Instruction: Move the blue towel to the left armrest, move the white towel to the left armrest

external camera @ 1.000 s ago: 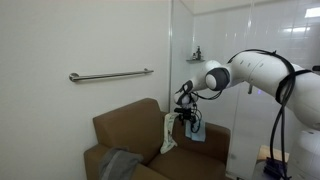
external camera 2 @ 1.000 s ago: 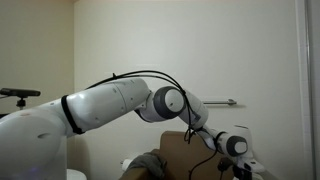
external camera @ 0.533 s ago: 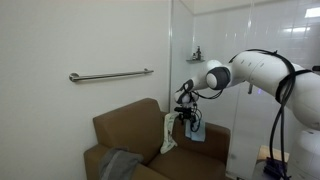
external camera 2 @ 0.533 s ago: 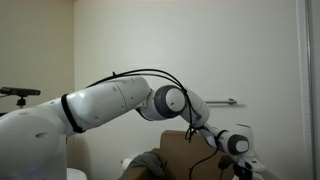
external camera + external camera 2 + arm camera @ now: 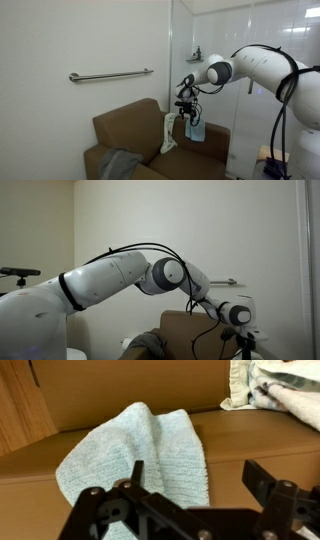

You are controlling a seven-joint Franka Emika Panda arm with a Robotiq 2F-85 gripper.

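Note:
The blue towel (image 5: 140, 455) lies crumpled on a brown armrest of the armchair (image 5: 130, 128); it also shows in an exterior view (image 5: 197, 131). The white towel (image 5: 169, 133) hangs over the chair next to it and shows at the top right of the wrist view (image 5: 285, 388). My gripper (image 5: 200, 475) is open and empty, just above the blue towel and apart from it. In an exterior view it hovers over that armrest (image 5: 187, 110). In an exterior view (image 5: 243, 338) the gripper sits at the bottom edge and the towels are hidden.
A grey cloth (image 5: 118, 163) lies on the chair's front near the other armrest. A metal grab bar (image 5: 110, 74) is fixed to the wall above the chair. A glass partition (image 5: 215, 40) stands behind the arm.
My gripper has risen a little above the armrest. The blue towel stays on the armrest.

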